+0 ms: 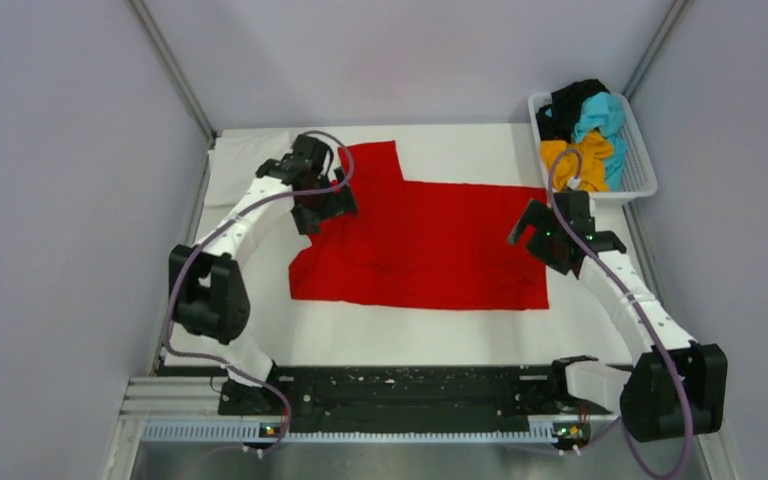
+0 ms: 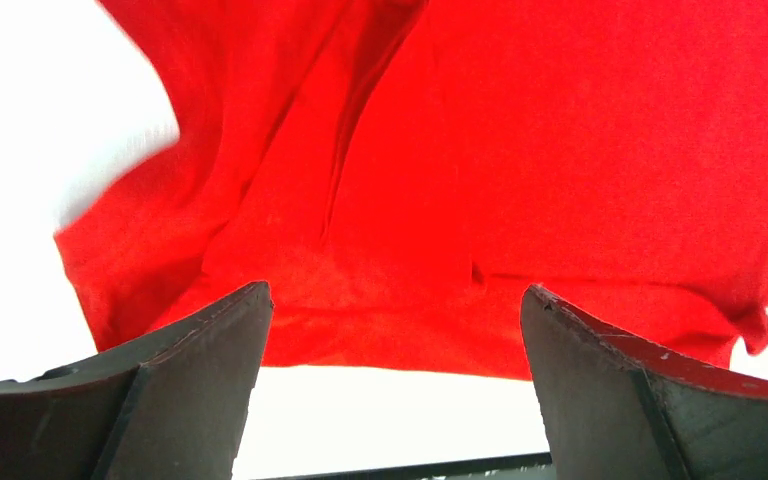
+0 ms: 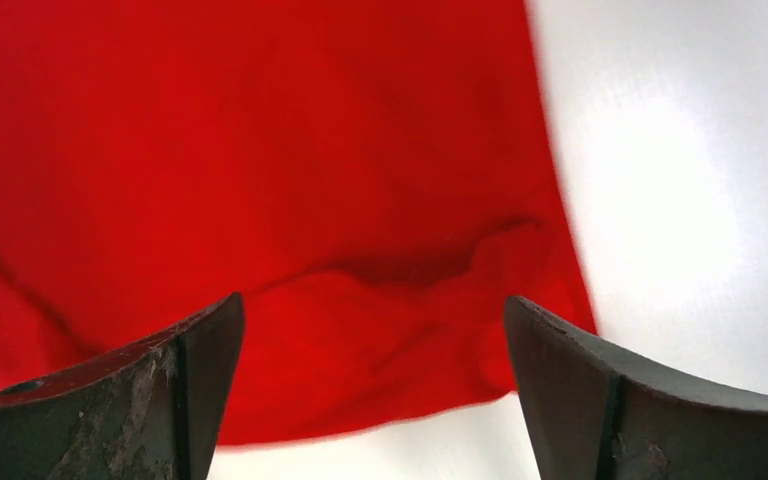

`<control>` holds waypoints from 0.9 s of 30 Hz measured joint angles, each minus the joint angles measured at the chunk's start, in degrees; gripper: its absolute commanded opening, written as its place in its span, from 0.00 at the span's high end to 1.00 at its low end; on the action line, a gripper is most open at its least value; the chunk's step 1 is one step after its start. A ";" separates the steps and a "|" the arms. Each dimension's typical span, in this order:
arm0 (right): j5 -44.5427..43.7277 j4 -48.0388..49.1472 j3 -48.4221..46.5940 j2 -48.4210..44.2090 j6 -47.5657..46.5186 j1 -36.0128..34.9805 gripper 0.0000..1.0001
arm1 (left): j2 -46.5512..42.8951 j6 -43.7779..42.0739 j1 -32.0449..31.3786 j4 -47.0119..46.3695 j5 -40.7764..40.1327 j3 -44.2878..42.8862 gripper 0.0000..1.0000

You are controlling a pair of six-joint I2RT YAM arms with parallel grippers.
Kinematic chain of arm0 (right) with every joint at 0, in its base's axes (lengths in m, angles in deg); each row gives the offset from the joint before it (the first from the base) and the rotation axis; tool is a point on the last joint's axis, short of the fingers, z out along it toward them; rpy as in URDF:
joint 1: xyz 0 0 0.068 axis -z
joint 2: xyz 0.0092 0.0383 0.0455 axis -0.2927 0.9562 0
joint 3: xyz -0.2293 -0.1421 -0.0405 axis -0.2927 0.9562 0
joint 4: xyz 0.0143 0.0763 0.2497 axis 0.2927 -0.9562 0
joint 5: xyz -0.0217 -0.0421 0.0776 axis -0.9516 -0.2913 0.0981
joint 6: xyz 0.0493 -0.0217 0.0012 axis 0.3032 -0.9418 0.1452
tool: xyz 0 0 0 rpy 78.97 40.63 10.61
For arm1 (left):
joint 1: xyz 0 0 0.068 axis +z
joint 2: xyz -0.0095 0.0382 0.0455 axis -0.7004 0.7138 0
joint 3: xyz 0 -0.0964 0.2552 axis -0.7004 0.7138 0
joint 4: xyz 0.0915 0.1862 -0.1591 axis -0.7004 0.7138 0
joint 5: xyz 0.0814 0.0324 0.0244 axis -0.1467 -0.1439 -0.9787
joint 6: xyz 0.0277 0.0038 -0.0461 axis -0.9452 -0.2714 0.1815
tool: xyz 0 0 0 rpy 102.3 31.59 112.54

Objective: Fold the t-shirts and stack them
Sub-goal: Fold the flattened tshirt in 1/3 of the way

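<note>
A bright red t-shirt (image 1: 425, 240) lies spread flat in the middle of the white table, one sleeve pointing to the back left. My left gripper (image 1: 322, 212) hovers open over the shirt's left edge; its wrist view shows wrinkled red cloth (image 2: 480, 150) beyond the spread fingers (image 2: 210, 380), nothing between them. My right gripper (image 1: 532, 232) is open above the shirt's right edge; its wrist view shows the red cloth's corner (image 3: 380, 300) in front of empty fingers (image 3: 190, 380). Black (image 1: 572, 100), turquoise (image 1: 602, 115) and orange-yellow (image 1: 580, 160) shirts lie bunched in the basket. A folded white shirt lies at the back left corner of the table.
A white plastic mesh basket (image 1: 642, 160) stands at the back right corner. Grey walls close in the table on the left, back and right. The arms' black base rail (image 1: 400, 395) runs along the near edge.
</note>
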 measured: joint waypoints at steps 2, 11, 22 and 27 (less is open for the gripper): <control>3.87 1.05 2.89 -3.50 -0.87 -2.82 0.01 | -6.82 0.35 0.04 -2.71 2.21 8.24 0.01; 8.07 6.60 12.15 -0.94 -0.13 -10.64 0.01 | -13.70 4.33 0.04 -14.88 9.94 29.81 0.01; -6.25 17.09 4.24 14.80 -1.31 -3.67 0.01 | -13.64 7.23 1.86 -25.24 10.69 40.22 0.01; -7.13 16.09 5.57 13.29 -1.84 -2.36 0.01 | -15.37 8.11 3.76 -28.22 12.28 42.75 0.01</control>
